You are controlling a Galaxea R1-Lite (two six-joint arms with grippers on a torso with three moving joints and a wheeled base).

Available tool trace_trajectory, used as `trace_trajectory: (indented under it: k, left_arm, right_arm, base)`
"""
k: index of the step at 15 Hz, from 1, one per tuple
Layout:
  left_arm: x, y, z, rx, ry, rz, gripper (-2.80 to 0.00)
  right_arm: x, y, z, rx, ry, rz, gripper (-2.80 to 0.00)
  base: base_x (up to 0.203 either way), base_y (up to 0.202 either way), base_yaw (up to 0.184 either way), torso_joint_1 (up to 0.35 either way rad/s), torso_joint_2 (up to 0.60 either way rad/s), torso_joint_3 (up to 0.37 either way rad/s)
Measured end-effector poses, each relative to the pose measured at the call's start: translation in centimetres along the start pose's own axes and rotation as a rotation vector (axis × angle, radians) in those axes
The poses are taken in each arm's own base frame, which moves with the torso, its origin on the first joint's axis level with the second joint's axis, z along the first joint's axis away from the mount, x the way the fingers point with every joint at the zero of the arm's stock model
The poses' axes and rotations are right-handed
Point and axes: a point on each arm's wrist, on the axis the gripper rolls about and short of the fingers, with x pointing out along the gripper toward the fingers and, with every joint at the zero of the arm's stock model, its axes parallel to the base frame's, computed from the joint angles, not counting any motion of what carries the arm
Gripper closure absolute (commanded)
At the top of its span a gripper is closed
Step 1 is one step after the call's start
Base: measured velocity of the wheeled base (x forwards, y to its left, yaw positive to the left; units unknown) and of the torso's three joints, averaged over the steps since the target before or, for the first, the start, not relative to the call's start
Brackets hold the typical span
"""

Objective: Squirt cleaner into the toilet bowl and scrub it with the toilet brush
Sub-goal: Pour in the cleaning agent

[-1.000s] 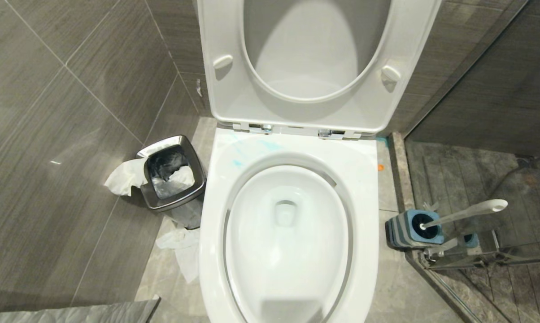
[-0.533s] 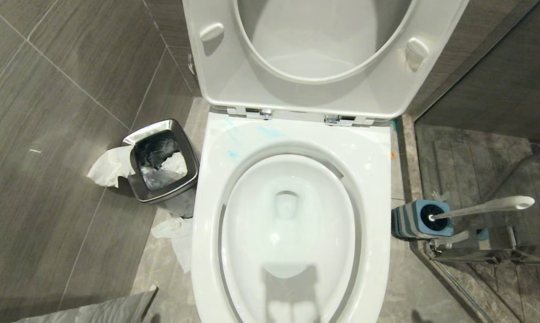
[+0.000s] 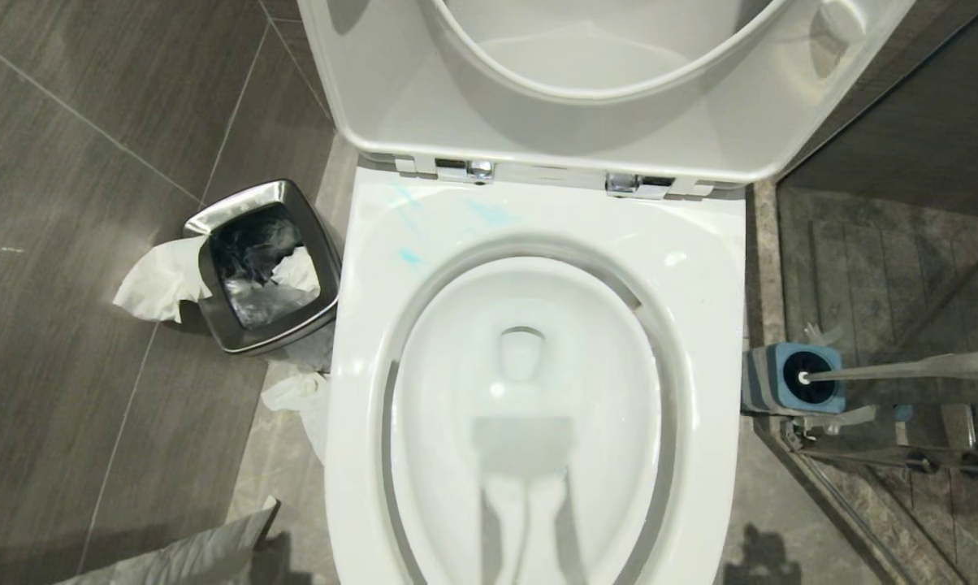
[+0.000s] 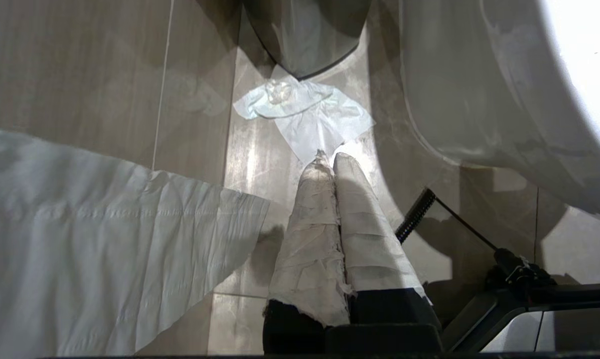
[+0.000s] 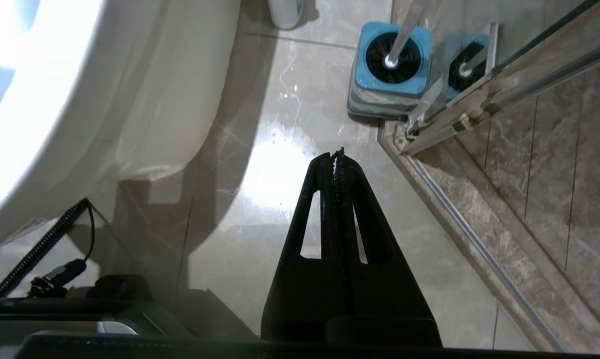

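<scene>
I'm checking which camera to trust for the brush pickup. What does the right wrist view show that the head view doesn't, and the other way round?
Only the right wrist view shows the right gripper, shut and empty above the floor, and the holder's reflection in the glass.

Only the head view shows the raised seat, the teal cleaner streaks, the drain hole and the steel waste bin.

Both show the toilet bowl, and the toilet brush standing in its blue holder.
</scene>
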Motion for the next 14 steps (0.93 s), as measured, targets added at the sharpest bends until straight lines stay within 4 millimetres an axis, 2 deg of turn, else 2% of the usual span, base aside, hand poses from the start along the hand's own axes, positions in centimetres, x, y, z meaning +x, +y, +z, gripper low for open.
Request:
trace_trajectory:
  k: [8, 14]
  left_arm:
    - [0.00, -0.01, 0.00, 0.004, 0.000, -0.004, 0.00]
    - [0.00, -0.02, 0.00, 0.005, 0.000, -0.007, 0.00]
  right_arm:
    - [0.00, 0.00, -0.01, -0.003, 0.000, 0.001, 0.00]
    - [-0.07, -0.02, -0.05, -0.007, 0.019, -0.007, 0.00]
  base:
    - [0.000, 0.000, 0.000, 0.004, 0.00, -0.196]
    - [0.000, 0.000, 0.000, 0.002, 0.00, -0.038]
